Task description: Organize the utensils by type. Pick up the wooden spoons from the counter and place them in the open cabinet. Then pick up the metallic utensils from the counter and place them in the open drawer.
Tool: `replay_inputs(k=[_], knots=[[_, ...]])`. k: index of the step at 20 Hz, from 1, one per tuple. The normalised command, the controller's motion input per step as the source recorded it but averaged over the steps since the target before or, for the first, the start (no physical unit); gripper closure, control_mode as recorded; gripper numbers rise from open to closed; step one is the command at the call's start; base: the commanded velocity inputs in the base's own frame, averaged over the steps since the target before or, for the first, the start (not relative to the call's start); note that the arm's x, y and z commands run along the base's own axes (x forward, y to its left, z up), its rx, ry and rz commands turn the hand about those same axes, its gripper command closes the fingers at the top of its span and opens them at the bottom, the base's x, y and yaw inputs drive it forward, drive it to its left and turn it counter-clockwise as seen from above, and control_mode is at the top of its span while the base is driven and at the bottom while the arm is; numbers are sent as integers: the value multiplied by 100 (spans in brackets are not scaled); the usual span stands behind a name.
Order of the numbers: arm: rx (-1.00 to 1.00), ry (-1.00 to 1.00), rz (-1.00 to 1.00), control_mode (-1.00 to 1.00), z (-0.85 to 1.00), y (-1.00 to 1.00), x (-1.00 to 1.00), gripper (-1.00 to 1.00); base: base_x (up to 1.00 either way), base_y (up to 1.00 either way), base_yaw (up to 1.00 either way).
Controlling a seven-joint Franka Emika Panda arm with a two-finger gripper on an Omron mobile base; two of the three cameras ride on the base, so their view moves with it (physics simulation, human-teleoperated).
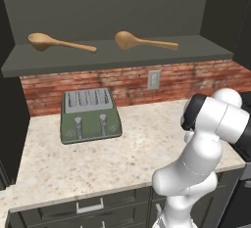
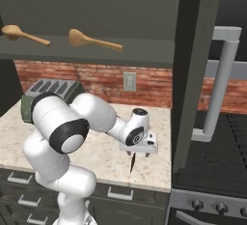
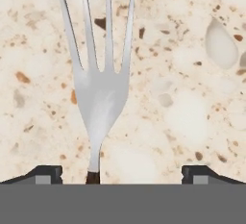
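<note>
Lying on the cabinet (image 1: 122, 58) shelf: two wooden spoons (image 1: 143, 41). Jaws hanging spread wide over the speckled counter (image 1: 127, 148), fork (image 3: 98, 88) lying between them, ungripped.

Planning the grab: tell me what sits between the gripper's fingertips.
In the hand view, the fork lies between the fingertips on speckled counter, jaws wide.

Glossy metal fork (image 3: 98, 93) on speckled, polished stone counter (image 3: 192, 107).
</note>
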Motion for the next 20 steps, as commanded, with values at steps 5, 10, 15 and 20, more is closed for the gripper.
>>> replay_inputs(k=[5, 10, 15, 20], knots=[[0, 0, 0, -100, -7, 1, -3, -100, 0, 0, 0], [0, 0, 0, -100, -24, 8, 0, -100, 0, 0, 0], [0, 0, 0, -100, -36, 10, 0, 100, 0, 0, 0], [0, 0, 0, -100, -48, 9, -1, 100, 0, 0, 0]])
